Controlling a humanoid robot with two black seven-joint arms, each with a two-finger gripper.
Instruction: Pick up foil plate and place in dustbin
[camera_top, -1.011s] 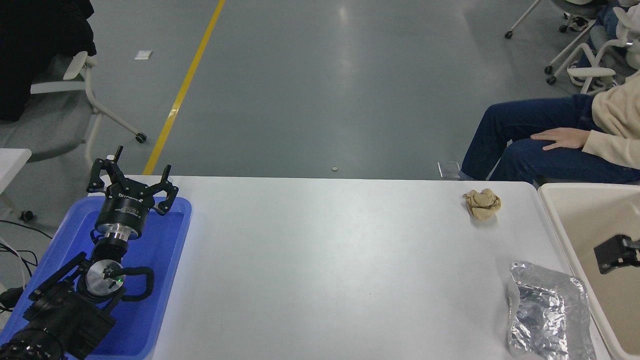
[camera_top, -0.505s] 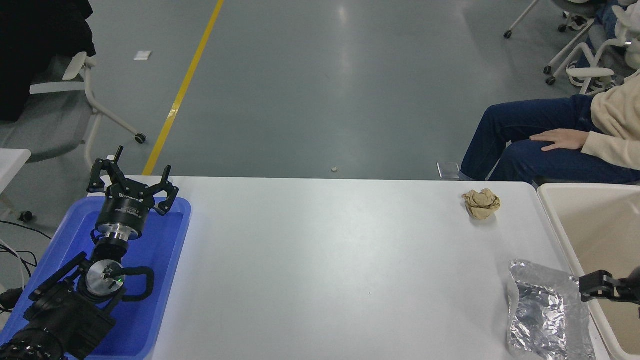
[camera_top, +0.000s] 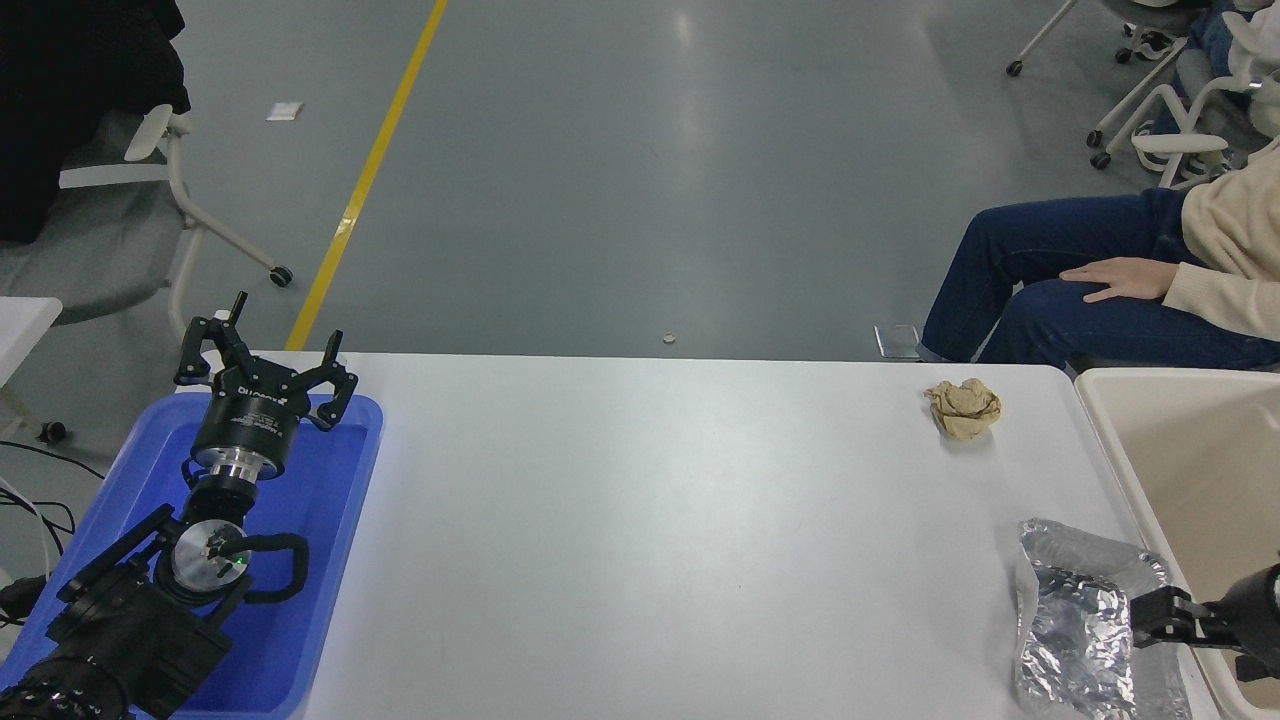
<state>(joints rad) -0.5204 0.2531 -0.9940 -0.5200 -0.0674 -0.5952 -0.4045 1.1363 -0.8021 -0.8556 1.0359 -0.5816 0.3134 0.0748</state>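
At desk's near-right corner, foil plate (camera_top: 1085, 620) is lying beside dustbin (camera_top: 1180, 440) | right gripper (camera_top: 1150, 618) is hovering over it — jaws' state, I cannot tell | judging it light, crushable — I'm aiming for the raised rim.

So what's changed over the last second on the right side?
The right hand has come down from over the dustbin and leftward, and now reaches over the foil plate's right part. No grasp is visible yet. The plate, the paper wad and the left hand over the blue tray stayed put.
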